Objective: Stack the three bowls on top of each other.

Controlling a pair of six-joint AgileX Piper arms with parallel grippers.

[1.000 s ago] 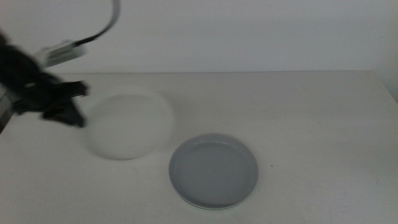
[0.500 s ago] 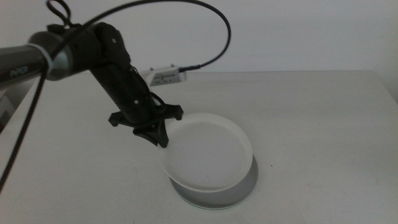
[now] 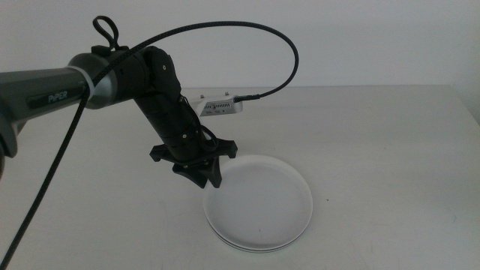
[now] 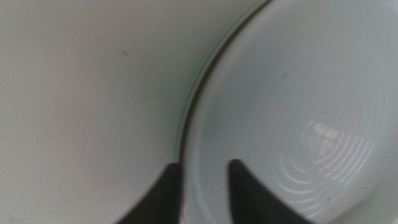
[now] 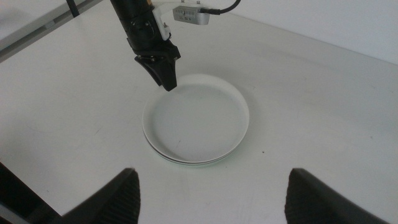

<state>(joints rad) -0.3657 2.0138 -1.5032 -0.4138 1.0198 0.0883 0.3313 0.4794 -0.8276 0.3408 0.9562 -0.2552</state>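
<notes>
Now stacked near the middle of the table [image 3: 390, 135]: white bowl [image 3: 262, 201] on top, with thin rims of the other bowls [image 5: 163, 154] peeking out below at about 7 o'clock; colours of those hard to tell. Left claw [image 3: 204, 172] at the white bowl's rim, around 10 o'clock of the stack, opening around that rim with one jaw inside and one outside, as seen from the left wrist. Right claw [image 5: 211, 193] spread wide, holding nothing, waiting above the table's near side. Probably stiff, smooth and light, perhaps breakable, so easily sliding between the jaws. Best held at the low rim and released gently, without dragging the stack sideways.
</notes>
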